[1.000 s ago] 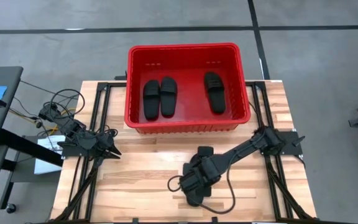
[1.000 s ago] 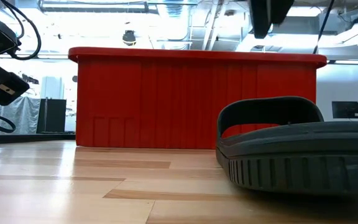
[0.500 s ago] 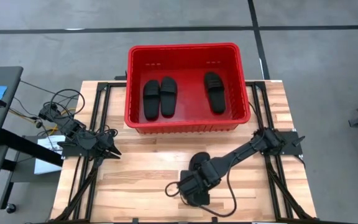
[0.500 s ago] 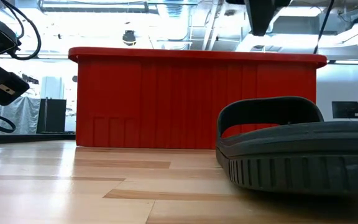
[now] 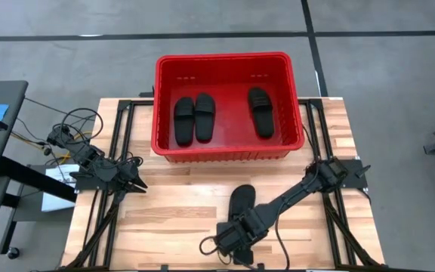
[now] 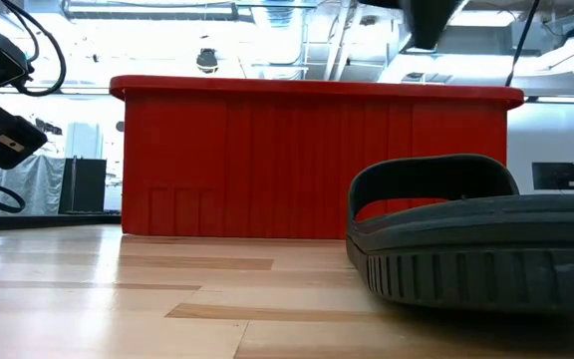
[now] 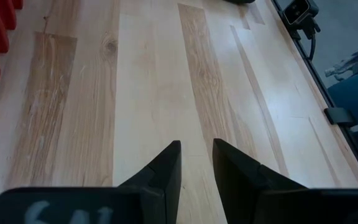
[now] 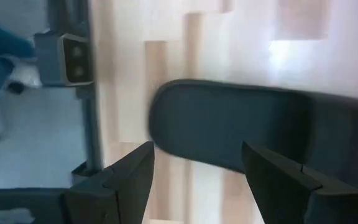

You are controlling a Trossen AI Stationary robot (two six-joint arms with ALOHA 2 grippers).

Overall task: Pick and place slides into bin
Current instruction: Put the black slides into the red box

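Three black slides (image 5: 195, 117) lie flat on the floor of the red bin (image 5: 165, 143) at the table's far side. A fourth black slide (image 5: 242, 202) lies sole-down on the table in front of the bin. It fills the right foreground of the low view (image 6: 476, 239). My right gripper (image 5: 235, 236) hangs open above this slide's near end (image 8: 229, 127), touching nothing. My left gripper (image 5: 133, 182) hangs slightly open over the table's left side (image 7: 196, 155), far from the slides.
The bin's near wall (image 6: 317, 160) stands tall between the loose slide and the bin's inside. A small camera block (image 8: 67, 59) sits at the table's near edge close to my right gripper. Bare wood (image 5: 172, 204) lies between the two arms.
My right gripper has gone toward the table's near edge, along the loose slide, uncovering most of it in the high view. The slide has stayed where it was.
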